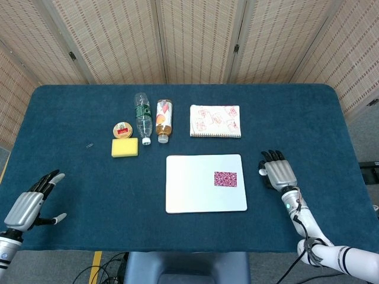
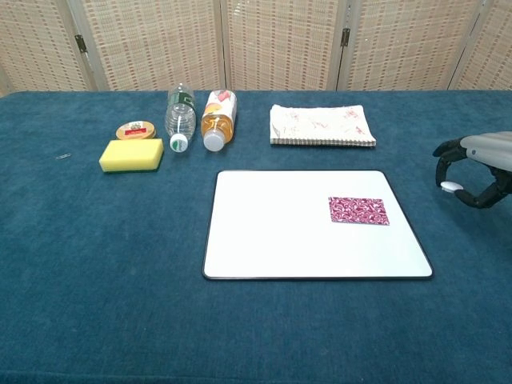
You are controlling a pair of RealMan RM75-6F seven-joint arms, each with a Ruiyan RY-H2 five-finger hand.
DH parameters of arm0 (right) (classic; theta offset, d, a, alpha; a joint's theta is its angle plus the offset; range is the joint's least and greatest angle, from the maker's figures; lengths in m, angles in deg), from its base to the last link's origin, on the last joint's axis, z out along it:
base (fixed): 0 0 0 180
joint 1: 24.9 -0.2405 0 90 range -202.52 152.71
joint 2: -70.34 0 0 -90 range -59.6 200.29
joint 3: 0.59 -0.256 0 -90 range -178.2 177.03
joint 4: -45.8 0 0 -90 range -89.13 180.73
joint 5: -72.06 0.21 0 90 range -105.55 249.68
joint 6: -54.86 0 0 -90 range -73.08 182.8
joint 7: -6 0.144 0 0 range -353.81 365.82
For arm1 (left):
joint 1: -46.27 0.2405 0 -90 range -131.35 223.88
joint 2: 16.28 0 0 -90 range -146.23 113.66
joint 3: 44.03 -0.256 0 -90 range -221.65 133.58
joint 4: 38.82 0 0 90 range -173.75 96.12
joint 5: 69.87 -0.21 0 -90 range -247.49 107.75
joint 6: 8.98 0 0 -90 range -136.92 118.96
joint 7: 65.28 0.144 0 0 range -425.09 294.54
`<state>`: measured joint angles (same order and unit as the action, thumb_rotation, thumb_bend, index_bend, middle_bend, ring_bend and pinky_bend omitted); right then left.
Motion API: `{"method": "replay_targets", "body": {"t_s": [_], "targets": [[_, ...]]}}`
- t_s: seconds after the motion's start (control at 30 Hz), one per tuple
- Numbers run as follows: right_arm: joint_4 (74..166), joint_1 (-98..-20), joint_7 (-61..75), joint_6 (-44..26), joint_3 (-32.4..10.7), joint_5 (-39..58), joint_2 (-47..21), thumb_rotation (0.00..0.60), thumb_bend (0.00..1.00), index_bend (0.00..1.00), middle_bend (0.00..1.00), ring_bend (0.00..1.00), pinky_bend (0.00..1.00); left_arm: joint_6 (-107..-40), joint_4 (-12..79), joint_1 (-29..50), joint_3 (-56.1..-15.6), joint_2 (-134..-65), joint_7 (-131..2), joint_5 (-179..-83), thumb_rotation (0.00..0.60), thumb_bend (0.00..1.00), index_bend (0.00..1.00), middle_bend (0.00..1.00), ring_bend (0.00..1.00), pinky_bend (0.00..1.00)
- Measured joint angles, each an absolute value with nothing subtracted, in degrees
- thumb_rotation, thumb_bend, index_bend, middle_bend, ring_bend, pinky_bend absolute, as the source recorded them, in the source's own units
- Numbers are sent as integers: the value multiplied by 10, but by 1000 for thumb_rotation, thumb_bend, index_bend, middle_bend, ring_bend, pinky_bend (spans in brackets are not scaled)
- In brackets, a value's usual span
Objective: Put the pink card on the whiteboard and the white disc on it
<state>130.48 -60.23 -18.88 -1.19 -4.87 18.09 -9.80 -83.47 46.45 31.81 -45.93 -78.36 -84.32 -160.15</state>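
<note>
The whiteboard (image 1: pixel 201 189) (image 2: pixel 280 232) lies flat at the table's middle. A pink patterned card (image 1: pixel 225 178) (image 2: pixel 358 210) rests on its right part. To the right of the board my right hand (image 1: pixel 276 173) (image 2: pixel 477 166) hovers above the cloth, holding nothing. My left hand (image 1: pixel 28 204) sits near the front left edge with fingers spread and nothing in it; the chest view does not show it.
Behind the board lie a spiral notebook (image 1: pixel 215 121) (image 2: pixel 322 125), two bottles on their sides (image 1: pixel 143 118) (image 1: pixel 164 120), a yellow sponge (image 1: pixel 125 147) (image 2: pixel 131 154) and a small round tin (image 1: pixel 122 128). A tiny clip (image 1: pixel 89 145) lies at the left.
</note>
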Motion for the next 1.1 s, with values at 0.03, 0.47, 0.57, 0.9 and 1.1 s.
{"method": "replay_targets", "body": {"t_s": [0.03,0.47,0.57,0.9,1.1], "targets": [[1320,-602,-192,-18,-51,176,-94,600,462,425,98,0,0,-836,465,318,-460,-783,-844,-1603,600,218,25,0,20,196],[1376,-644,-296,-35,-66,182,-147,600,449,426,98,0,0,-874,463,329,-463,-767,-893,-1623,600,218,25,0,20,196],[1373,-653,-320,-37,-67,195,-167,600,447,425,98,0,0,-885,458,333,-464,-763,-913,-1629,600,219,26,0,20,196],[1352,-667,-356,-48,-66,228,-201,600,446,425,98,0,0,-903,443,339,-469,-756,-946,-1643,600,218,27,0,20,196],[1343,-671,-359,-38,-64,238,-203,600,335,362,84,0,0,-897,442,338,-468,-757,-942,-1638,600,219,29,0,20,196]]}}
